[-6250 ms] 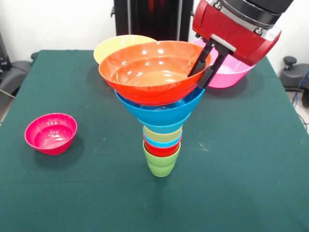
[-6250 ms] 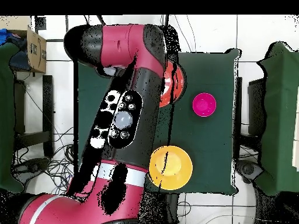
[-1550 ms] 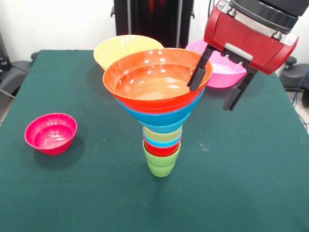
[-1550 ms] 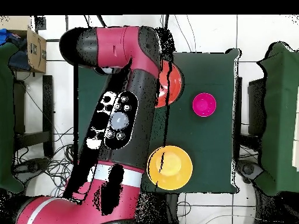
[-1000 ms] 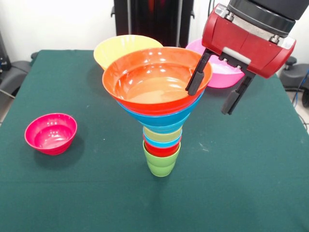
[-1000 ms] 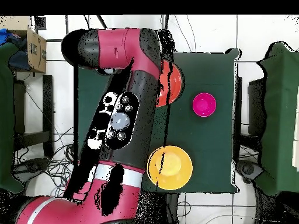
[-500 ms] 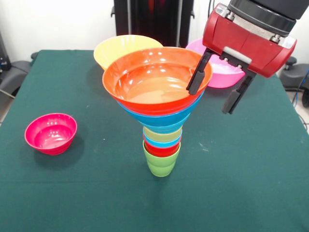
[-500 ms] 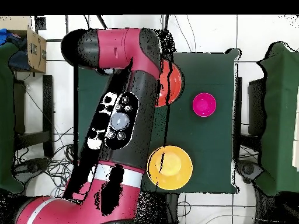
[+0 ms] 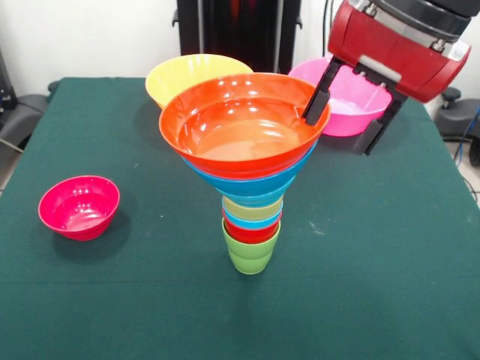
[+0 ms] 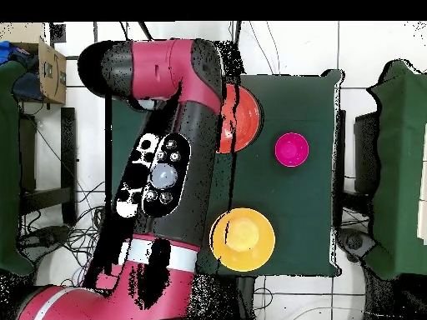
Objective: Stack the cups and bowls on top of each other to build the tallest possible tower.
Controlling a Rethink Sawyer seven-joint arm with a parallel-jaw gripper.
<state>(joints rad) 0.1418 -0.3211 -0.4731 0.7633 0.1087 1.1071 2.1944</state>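
The tower (image 9: 251, 187) stands mid-worktop (image 9: 375, 285): a lime cup (image 9: 250, 251) at the base, widening to a red-orange bowl (image 9: 244, 124) on top; the gripper (image 9: 351, 111) hovers at that bowl's rim, fingers (image 9: 318, 94) spread and empty, one just at the rim; the pink bowl (image 9: 349, 101) and yellow bowl (image 9: 187, 75) wait behind, the magenta bowl (image 9: 79, 206) apart; a finger knocking the rim could topple this top-heavy column.
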